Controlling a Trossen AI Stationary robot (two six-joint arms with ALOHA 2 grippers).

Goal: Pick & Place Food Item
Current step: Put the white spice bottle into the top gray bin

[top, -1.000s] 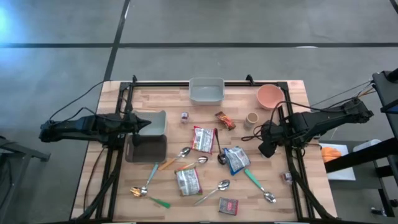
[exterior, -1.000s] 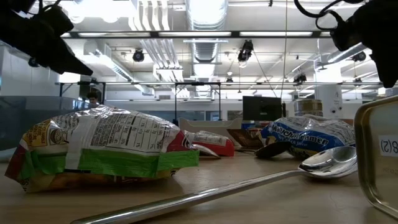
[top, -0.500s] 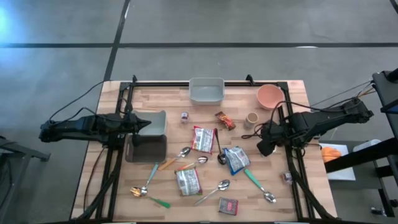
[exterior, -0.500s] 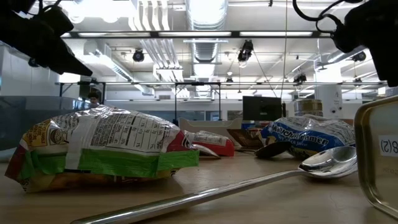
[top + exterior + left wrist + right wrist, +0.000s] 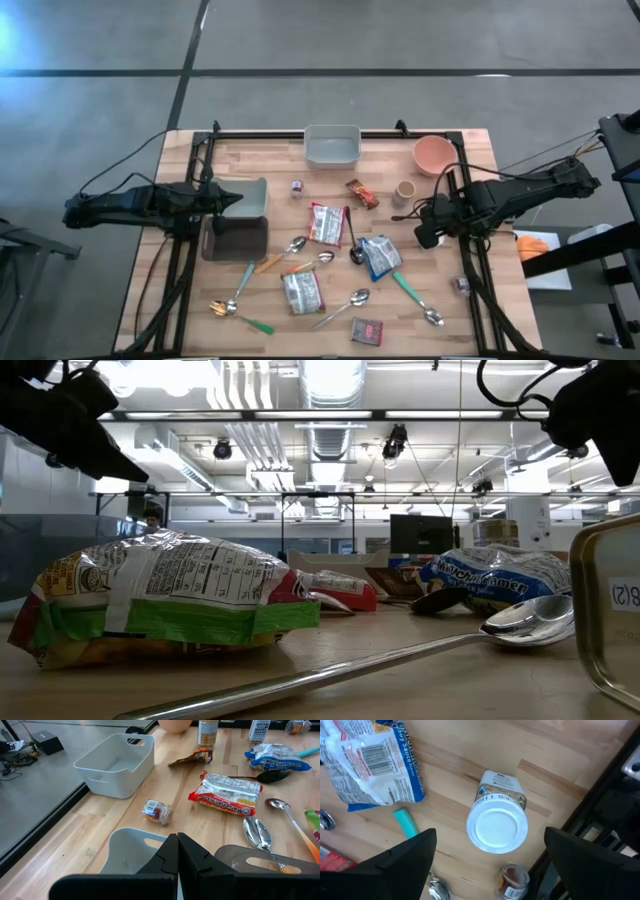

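Nothing placed yet: right claw [image 5: 487, 852] hangs spread wide and empty above a white-lidded jar [image 5: 497, 822] standing on the bench [image 5: 450, 300] toward three o'clock, grasp and carry both left, while left claw [image 5: 177, 852] waits clenched at nine o'clock.

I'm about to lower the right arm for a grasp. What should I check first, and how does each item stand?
1. Right gripper open: ok, fingers wide apart.
2. White-lidded jar between the fingers: ok, roughly centred, lid facing the wrist camera.
3. No contact with the jar yet: ok.
4. Blue packet apart from the jar: ok.
5. Teal spoon handle out of one finger's path: cannot tell, it lies close.
6. Left gripper shut and waiting on the left: ok.
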